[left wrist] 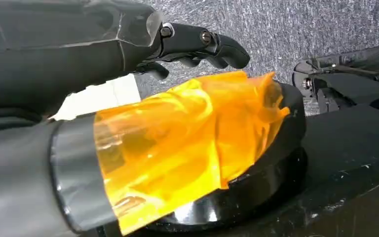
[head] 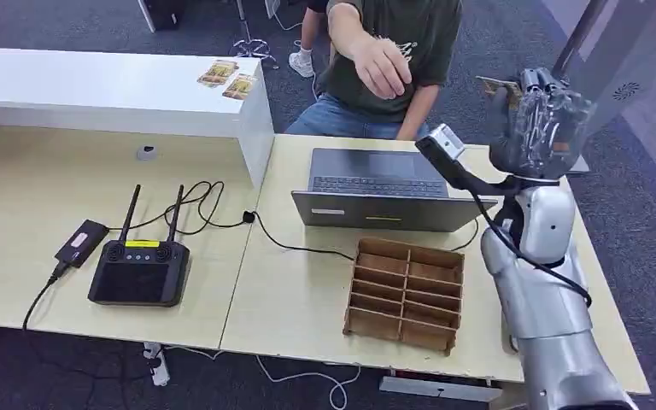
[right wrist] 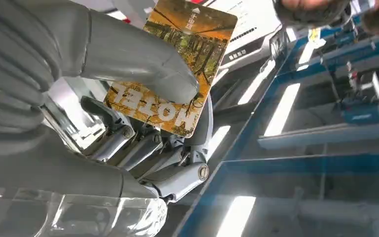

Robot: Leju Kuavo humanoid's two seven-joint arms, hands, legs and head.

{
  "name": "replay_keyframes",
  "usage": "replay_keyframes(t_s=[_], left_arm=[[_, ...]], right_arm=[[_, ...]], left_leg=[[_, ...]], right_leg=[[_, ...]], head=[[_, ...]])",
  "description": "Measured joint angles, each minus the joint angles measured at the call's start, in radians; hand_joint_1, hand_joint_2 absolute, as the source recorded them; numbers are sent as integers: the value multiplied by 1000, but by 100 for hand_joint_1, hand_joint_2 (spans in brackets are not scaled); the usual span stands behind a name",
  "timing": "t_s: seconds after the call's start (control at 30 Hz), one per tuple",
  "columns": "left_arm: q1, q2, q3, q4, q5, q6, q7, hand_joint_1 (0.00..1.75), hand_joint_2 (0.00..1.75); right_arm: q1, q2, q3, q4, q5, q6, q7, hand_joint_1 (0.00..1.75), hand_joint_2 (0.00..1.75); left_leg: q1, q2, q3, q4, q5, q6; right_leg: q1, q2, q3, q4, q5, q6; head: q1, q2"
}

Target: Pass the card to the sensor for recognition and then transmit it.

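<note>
The robot's raised right hand (head: 536,126) pinches a card (right wrist: 173,66) under its thumb, near a seated person's outstretched hand (head: 383,67); left hand (left wrist: 197,47) open, holding nothing.

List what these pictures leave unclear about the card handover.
- Card in the head view: mostly hidden behind the raised right hand.
- Person's hand: blurred; whether it reaches for the card is unclear.
- Cards on the white counter: print too small to read.
- Left hand: fingers partly behind orange film.
</note>
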Motion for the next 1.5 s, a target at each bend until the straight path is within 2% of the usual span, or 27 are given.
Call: replay_keyframes(t_s=[0.23,0.67,1.0,1.5], left_arm=[[-7,1,-1,0,-4,-3,7,0,0],[-23,1,-2,0,-21,-17,27,0,0],[-24,1,-2,0,-24,-18,28,0,0],[-26,1,-2,-5,-26,-18,28,0,0]], right_arm=[[-120,1,57,160,33,31,40,175,175],[-277,12,127,447,106,16,110,175,175],[-305,24,151,516,107,8,113,175,175],[-317,33,159,542,106,4,108,175,175]], left_leg=[[0,-2,0,0,0,0],[0,-1,0,0,1,0],[0,-1,0,0,1,0],[0,-2,0,0,1,0]], right_leg=[[0,-1,0,0,0,0],[0,-1,0,0,0,0],[0,-1,0,0,0,0],[0,-1,0,0,0,0]], head=[[0,0],[0,0],[0,0],[0,0]])
